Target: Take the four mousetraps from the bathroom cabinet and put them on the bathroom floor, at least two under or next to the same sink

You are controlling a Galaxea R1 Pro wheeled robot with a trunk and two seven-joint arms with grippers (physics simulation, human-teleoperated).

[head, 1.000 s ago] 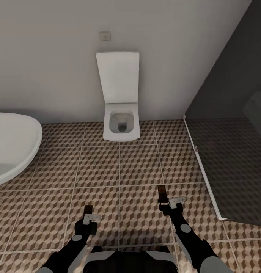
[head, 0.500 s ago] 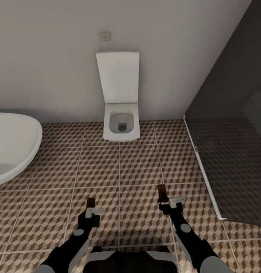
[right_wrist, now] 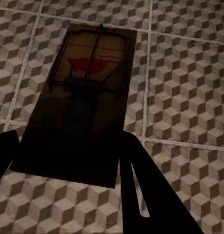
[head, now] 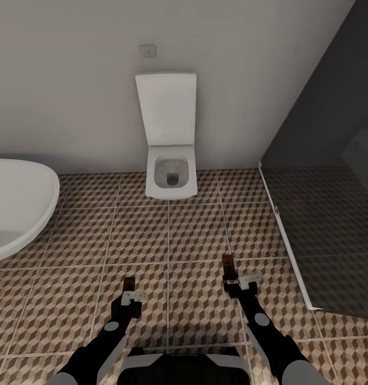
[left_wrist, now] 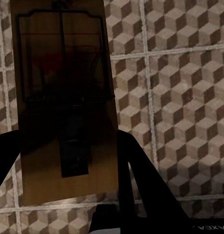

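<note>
mousetraps: one (head: 129,283) clamped in my left pincer (head: 129,294), another (head: 227,267) clamped in my right pincer (head: 230,282), both above the bathroom floor (head: 194,230) facing the toilet (head: 171,171).

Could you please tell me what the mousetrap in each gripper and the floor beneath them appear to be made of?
Both mousetraps, left and right, look like flat tan wood boards with visible grain, carrying dark wire parts, probably metal; the right one has a red patch. The bathroom floor looks like matte ceramic tile, judging by its printed cube pattern and pale grout lines.
</note>
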